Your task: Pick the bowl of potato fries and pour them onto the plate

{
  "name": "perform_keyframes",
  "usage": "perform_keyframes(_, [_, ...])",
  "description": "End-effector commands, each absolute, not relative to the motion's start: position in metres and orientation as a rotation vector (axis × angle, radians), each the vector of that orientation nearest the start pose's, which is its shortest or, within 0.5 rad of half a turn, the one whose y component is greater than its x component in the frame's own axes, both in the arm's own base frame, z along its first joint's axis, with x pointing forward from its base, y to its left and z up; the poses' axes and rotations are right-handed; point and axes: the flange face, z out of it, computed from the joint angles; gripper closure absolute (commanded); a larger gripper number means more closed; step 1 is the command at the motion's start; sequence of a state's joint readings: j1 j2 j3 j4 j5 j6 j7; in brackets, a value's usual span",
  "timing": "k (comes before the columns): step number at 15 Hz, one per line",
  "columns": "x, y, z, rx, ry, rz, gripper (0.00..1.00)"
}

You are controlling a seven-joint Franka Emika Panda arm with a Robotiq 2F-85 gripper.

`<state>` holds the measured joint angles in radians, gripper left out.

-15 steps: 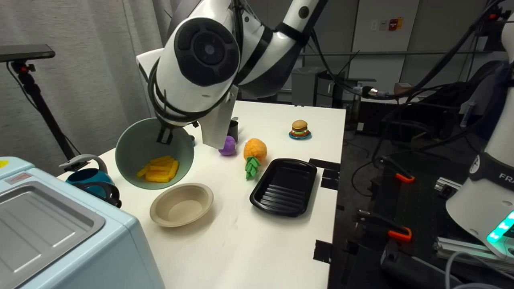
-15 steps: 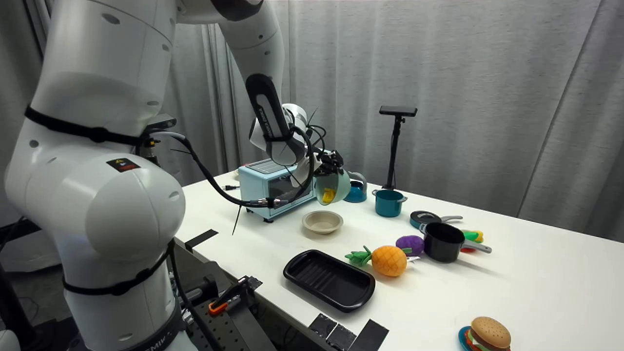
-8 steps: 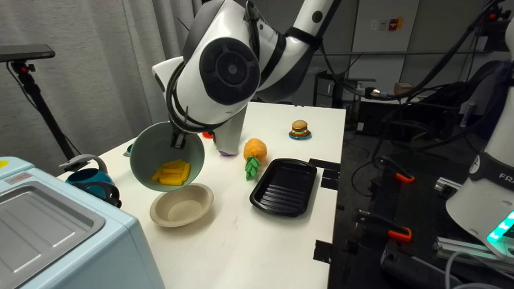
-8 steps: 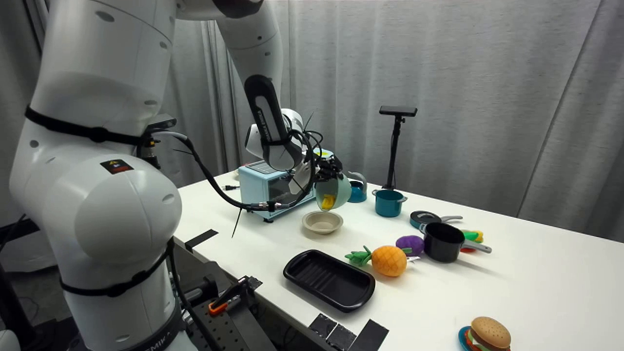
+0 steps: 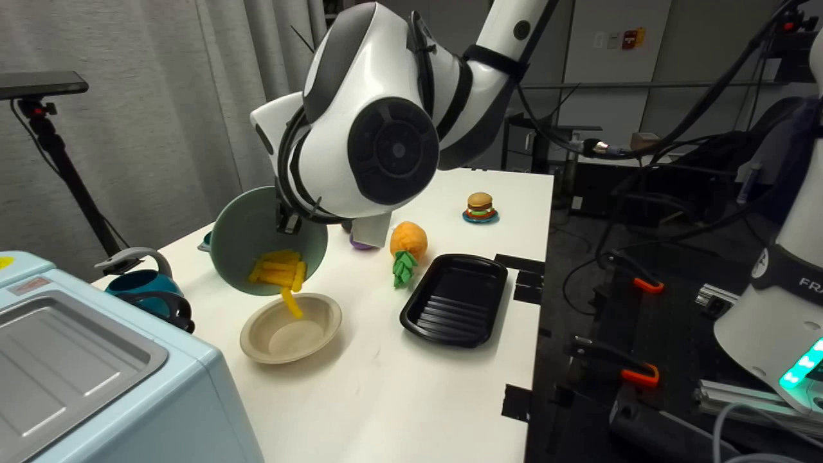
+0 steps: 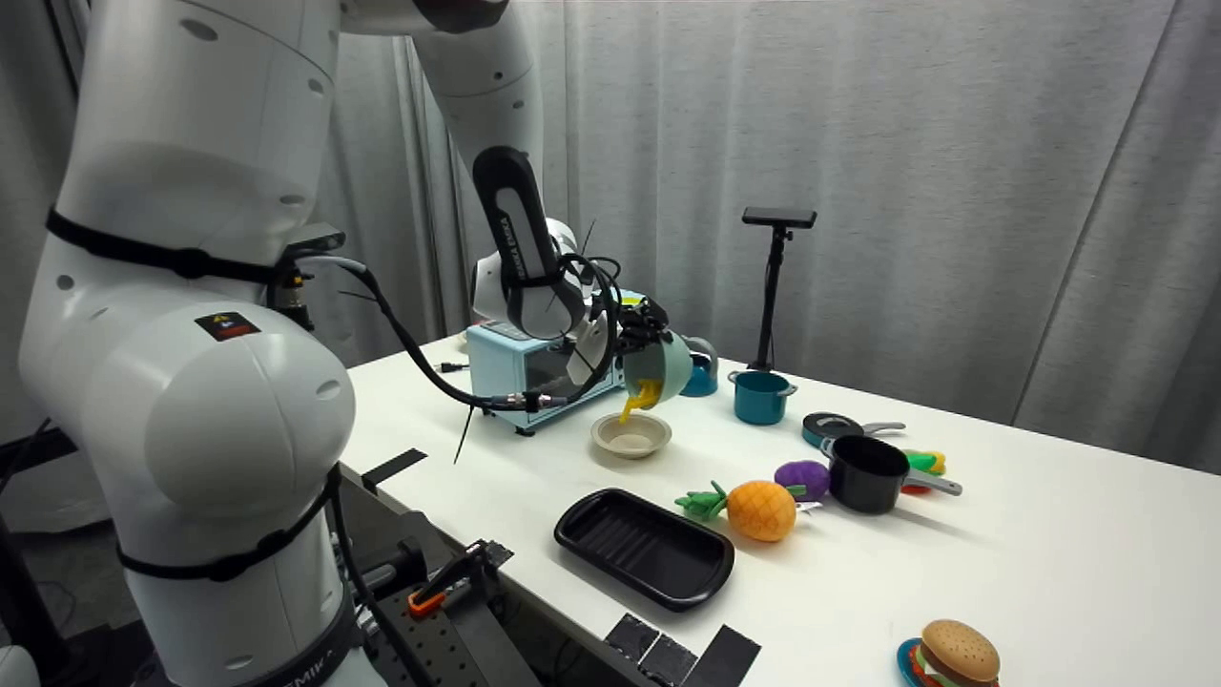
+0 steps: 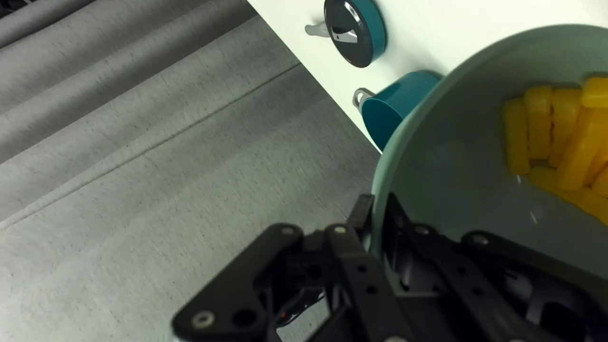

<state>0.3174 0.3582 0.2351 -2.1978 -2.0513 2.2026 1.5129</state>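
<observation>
Most fries [image 5: 278, 275] in bowl [image 5: 247, 225], bowl above plate [image 5: 286, 337]; in exterior view, tray [image 5: 458, 296] right of plate, oven [image 5: 141, 389] left.

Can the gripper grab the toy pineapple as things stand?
Probably not: the gripper is clamped on the rim of the green bowl, with fries inside, leaving no grip for the pineapple.

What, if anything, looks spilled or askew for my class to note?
No spill shows. Only the green bowl looks askew: the gripper holds it steeply tipped, with a fry past its rim, over the plate, which fits pouring.
</observation>
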Motion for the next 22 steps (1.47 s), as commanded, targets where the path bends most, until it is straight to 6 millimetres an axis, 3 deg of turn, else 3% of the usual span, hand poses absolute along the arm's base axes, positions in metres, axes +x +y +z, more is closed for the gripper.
perform_keyframes(1, [0.482, 0.265, 0.238, 1.897, 0.769, 1.252, 0.98])
perform_keyframes(15, [0.493, 0.258, 0.242, 1.804, 0.779, 1.292, 0.98])
perform_keyframes(19, [0.507, 0.248, 0.253, 1.860, 0.708, 1.284, 0.98])
perform_keyframes(22, [0.529, 0.226, 0.270, 1.953, 0.561, 1.280, 0.98])
